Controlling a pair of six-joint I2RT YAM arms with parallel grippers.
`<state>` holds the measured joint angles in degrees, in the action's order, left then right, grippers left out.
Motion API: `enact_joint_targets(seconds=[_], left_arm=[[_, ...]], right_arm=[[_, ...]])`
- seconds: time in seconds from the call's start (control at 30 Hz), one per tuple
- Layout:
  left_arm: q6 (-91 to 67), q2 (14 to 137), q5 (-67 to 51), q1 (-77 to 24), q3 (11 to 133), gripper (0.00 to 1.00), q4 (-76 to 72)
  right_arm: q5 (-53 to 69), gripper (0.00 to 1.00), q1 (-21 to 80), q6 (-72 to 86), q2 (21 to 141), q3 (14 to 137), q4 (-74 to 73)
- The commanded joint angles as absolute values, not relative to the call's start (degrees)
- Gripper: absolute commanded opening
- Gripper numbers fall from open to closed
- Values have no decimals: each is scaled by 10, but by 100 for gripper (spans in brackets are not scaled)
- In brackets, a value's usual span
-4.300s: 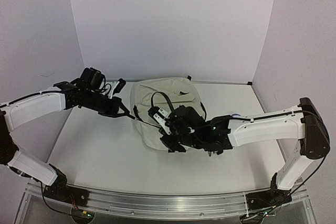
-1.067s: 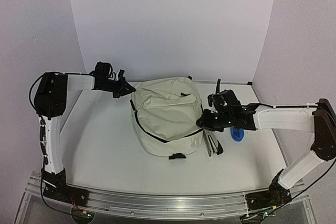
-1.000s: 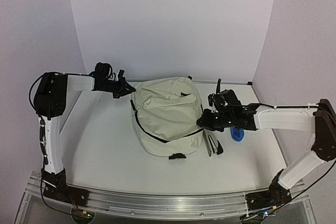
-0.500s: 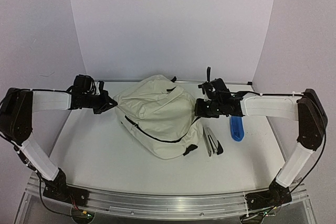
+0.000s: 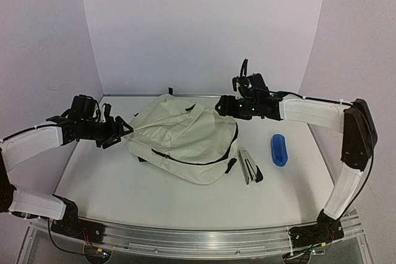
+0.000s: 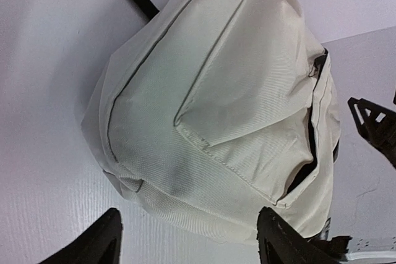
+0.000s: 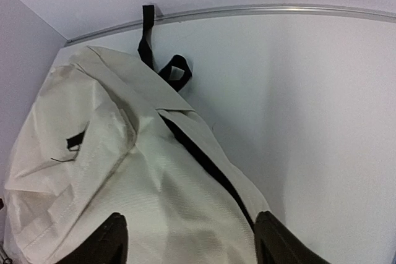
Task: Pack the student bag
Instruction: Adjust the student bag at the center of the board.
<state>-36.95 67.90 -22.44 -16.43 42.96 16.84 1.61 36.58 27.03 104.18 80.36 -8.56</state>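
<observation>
The student bag, cream fabric with black zippers and straps, lies slumped on the white table in the middle of the top view. My left gripper is at its left edge, open, its fingers spread with nothing gripped. In the left wrist view the student bag fills the frame just beyond that gripper. My right gripper hovers at the bag's far right corner, open too. In the right wrist view the bag and its dark zipper line lie below the spread gripper.
A grey stapler lies right of the bag, and a blue oblong object lies further right. A black strap loop trails from the bag toward the back wall. White walls close off the back and both sides.
Both grippers have opened and let go of the bag. The bag has sunk flatter. The left arm swung out to the left, the right gripper moved back.
</observation>
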Motion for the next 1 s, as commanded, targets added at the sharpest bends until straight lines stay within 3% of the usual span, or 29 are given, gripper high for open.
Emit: enact_joint_targets(seconds=[0.0, 0.1, 0.23, 0.4, 0.53, 0.63, 0.67, 0.77, 0.87, 0.9, 0.93, 0.97], left_arm=[[-321, 691, -161, -157, 543, 85, 246], [-287, 742, -182, -153, 612, 99, 246], [-233, 849, -226, -146, 682, 100, 229], [-199, 971, -255, -135, 752, 100, 221], [-192, 1024, -265, -134, 782, 100, 216], [-186, 1054, -298, -134, 800, 84, 212], [-189, 1057, -302, -134, 799, 71, 213], [-195, 1056, -303, -134, 787, 50, 213], [-197, 1051, -313, -134, 772, 21, 219], [-198, 1047, -315, -134, 761, 15, 220], [-198, 1046, -316, -134, 761, 13, 221], [-203, 1031, -319, -134, 736, 4, 217]], right_arm=[[32, 81, 368, 266, 975, 782, -86], [38, 85, 368, 286, 940, 731, -93], [36, 86, 368, 323, 900, 672, -93], [45, 75, 368, 365, 873, 608, -88], [82, 73, 368, 385, 877, 580, -55], [127, 68, 368, 404, 900, 564, -13], [131, 66, 368, 407, 911, 563, -6], [129, 58, 368, 406, 924, 567, -4], [133, 35, 368, 399, 939, 580, -4], [131, 25, 368, 396, 942, 586, -4], [129, 23, 368, 394, 943, 586, -4], [121, 14, 367, 385, 946, 595, -4]])
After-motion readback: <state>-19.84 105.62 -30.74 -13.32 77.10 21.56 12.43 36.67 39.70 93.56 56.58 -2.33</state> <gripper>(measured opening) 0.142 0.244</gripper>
